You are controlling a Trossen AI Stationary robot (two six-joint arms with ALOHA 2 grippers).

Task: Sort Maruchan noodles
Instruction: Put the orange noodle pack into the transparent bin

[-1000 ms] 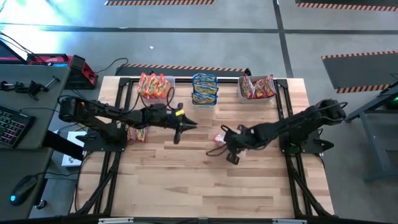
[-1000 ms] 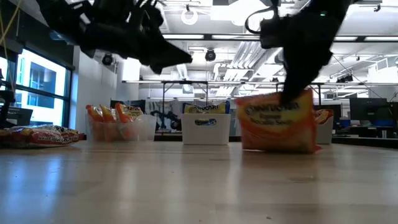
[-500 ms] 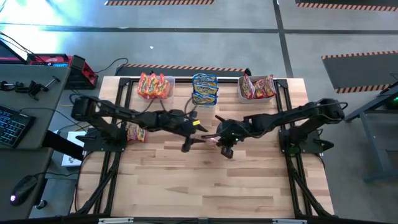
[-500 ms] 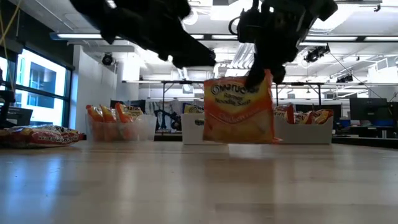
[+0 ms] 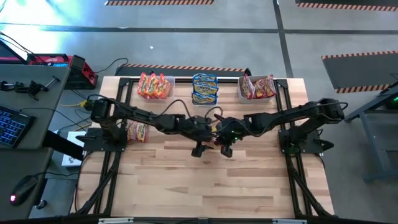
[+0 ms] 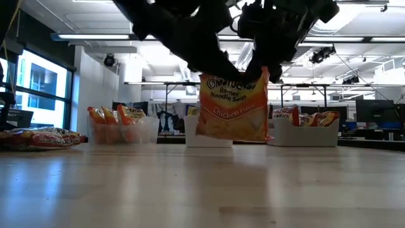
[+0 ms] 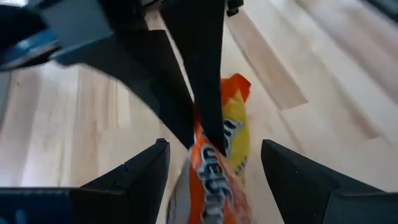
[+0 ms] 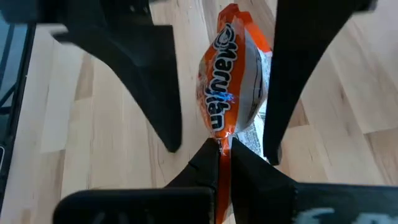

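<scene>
Low view: orange packet (image 6: 231,107) hangs mid-frame above the bench (image 6: 202,190).
Right claw (image 8: 225,155) pinches its top seam; left claw (image 7: 214,180) gapes around it. Judgement: close squarely on the packet before right lets go.

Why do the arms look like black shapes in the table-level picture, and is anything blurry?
Low view: bright ceiling lights behind leave both arms as dark silhouettes, while the hanging packet reads clearly and the near tabletop is soft. Left wrist view: the packet is blurred up close between the left pincer's fingers. Right wrist view: the packet's lettering is sharper, though the right pincer is dark.
</scene>
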